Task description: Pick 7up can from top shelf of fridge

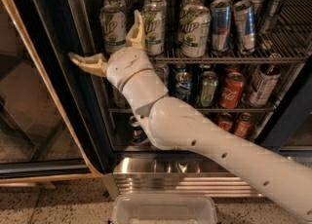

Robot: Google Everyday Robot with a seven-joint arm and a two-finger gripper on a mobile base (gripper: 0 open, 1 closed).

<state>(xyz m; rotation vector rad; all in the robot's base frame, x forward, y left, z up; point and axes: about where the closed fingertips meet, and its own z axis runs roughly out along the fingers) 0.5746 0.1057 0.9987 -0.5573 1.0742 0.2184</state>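
Observation:
Several 7up cans stand in rows at the left of the top shelf (229, 58) of the fridge (73, 18). The front ones are a left can (113, 29), a middle can (154, 29) and a right can (194, 32). My gripper (104, 34) is open wide in front of the left front can. One tan finger (84, 62) points left past the shelf's edge, and the other finger (136, 29) points up between the left and middle cans. It holds nothing. My white arm hides part of the lower shelves.
Blue-and-silver Red Bull cans (222, 23) stand right of the 7up cans. The lower shelf holds a green can (207, 89), a red Coca-Cola can (230, 90) and others. The open glass door (29, 96) is at the left. A ribbed steel base panel (146, 181) and a white tray (165, 211) lie below.

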